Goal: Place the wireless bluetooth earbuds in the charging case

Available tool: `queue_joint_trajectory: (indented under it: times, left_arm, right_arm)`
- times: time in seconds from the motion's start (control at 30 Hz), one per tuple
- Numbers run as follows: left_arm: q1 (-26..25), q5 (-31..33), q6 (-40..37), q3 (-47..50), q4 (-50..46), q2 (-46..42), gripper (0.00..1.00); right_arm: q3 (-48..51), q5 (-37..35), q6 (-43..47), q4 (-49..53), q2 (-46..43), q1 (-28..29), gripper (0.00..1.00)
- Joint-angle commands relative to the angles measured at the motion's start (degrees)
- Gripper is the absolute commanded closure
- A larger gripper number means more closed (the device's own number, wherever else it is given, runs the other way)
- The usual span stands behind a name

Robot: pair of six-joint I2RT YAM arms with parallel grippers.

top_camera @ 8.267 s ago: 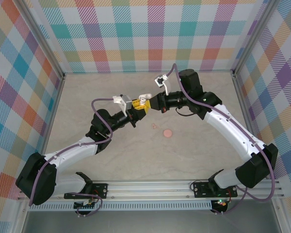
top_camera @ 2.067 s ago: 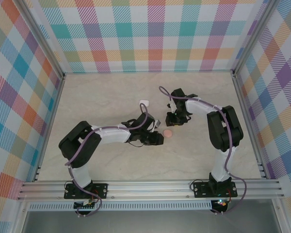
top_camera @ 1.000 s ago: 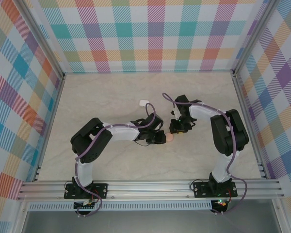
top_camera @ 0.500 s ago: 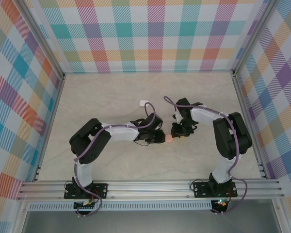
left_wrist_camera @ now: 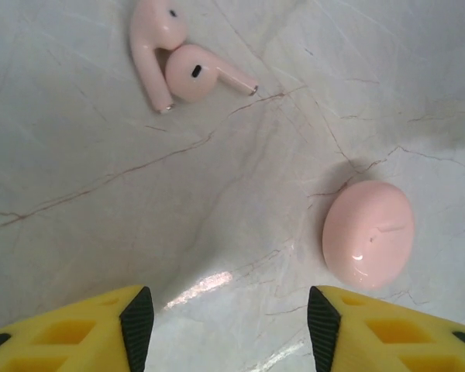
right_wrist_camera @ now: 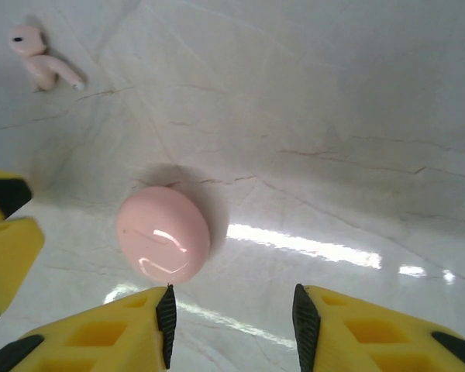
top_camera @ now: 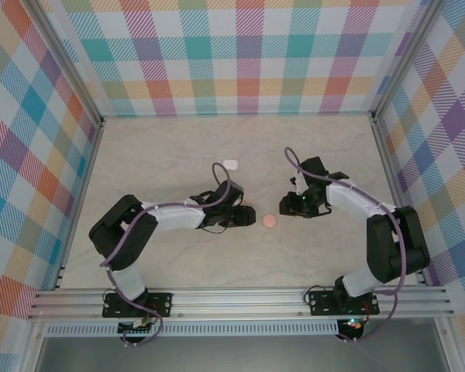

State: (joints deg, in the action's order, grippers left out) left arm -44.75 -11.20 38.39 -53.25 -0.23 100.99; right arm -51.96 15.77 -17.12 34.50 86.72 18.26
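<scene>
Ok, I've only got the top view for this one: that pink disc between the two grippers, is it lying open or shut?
Observer: The left wrist view shows the pink case as a smooth, glossy dome; its lid looks shut.
Operator: And the earbuds?
Observer: Both earbuds lie on the table, touching each other, apart from the case.
Operator: Anything held?
Observer: No. The left gripper and right gripper both stand open and empty.

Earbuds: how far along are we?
Done: nothing yet. Both earbuds lie together on the table, apart from the case, which looks closed. In hand: nothing; the left fingers and right fingers stand open and empty near the case. Left: open the case, seat both earbuds.
</scene>
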Motion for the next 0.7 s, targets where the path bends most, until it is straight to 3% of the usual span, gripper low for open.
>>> queue_joint_trajectory:
  times: [0.0,0.17,0.4,0.67]
  left_arm:
    - [1.4,-9.6,2.6,1.2,9.6,0.8,0.42]
    - [1.4,-13.6,5.3,1.1,14.9,4.7,0.41]
    - [1.3,-16.2,7.6,1.0,18.7,8.2,0.41]
    - [-0.1,-17.3,8.7,-0.4,19.3,11.4,0.47]
  right_arm:
    - [3.3,8.9,-3.8,-6.0,-0.4,0.0,0.55]
    - [6.3,13.5,-6.8,-12.1,1.5,0.0,0.62]
    - [6.7,11.6,-8.3,-13.9,3.6,0.0,0.63]
    - [7.0,10.5,-8.9,-15.1,5.5,0.0,0.71]
